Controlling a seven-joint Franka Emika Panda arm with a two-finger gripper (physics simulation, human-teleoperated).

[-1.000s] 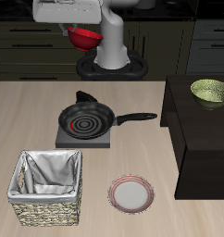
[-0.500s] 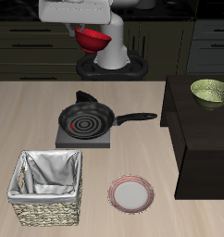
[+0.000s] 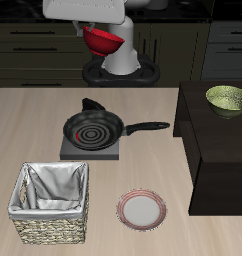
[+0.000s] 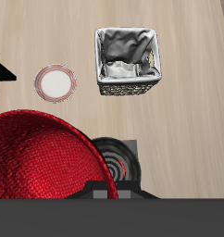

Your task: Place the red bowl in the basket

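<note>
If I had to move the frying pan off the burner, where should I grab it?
Probably the long black handle of the frying pan: it sticks out level past the burner, toward the dark cabinet. Come from above, jaws across the handle.

— What sort of place is this?
— A kitchen: dark cabinets [image 3: 33,45] behind a wooden counter [image 3: 33,120], and a frying pan [image 3: 93,128] on a hob [image 3: 91,148] at the counter's twelve o'clock.

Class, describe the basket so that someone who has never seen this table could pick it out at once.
Start at the light wooden table and go to its front edge. The basket stands there beside the pink-rimmed plate. It alone is square, woven tan wicker, lined with grey-white cloth.
</note>
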